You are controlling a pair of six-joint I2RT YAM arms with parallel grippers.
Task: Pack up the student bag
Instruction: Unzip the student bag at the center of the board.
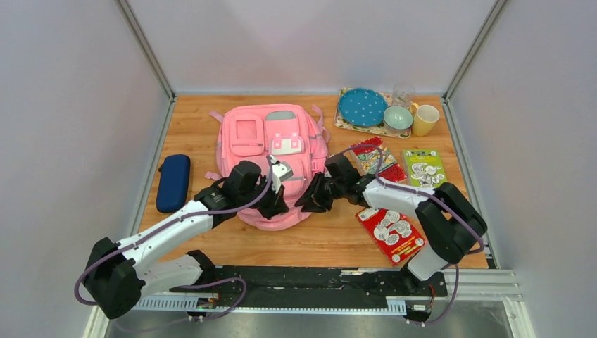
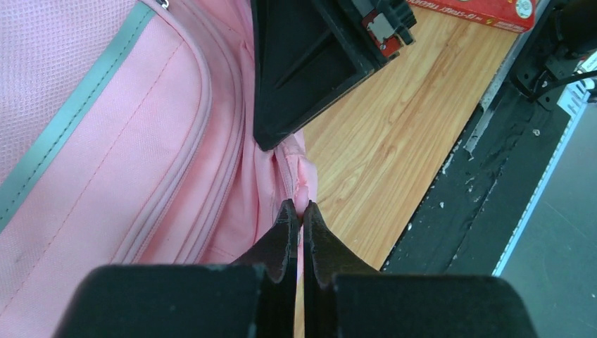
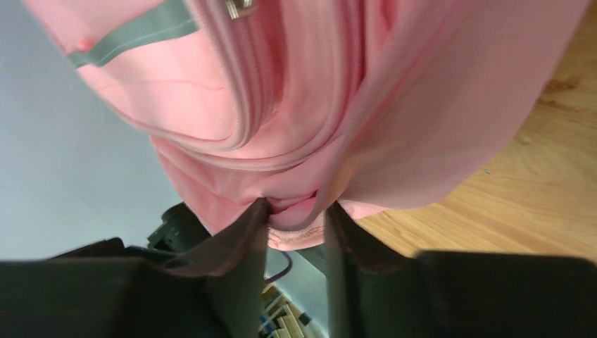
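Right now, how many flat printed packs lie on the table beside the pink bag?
3: a red pack nearest the front, a green pack behind it, and a red dotted pack left of that, partly under the right arm. Others may be hidden.

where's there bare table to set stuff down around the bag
Bare wood: the near strip between the student bag and the red booklet, and the far-left corner behind the navy case. Crowded: right side, with booklets and the dish tray.
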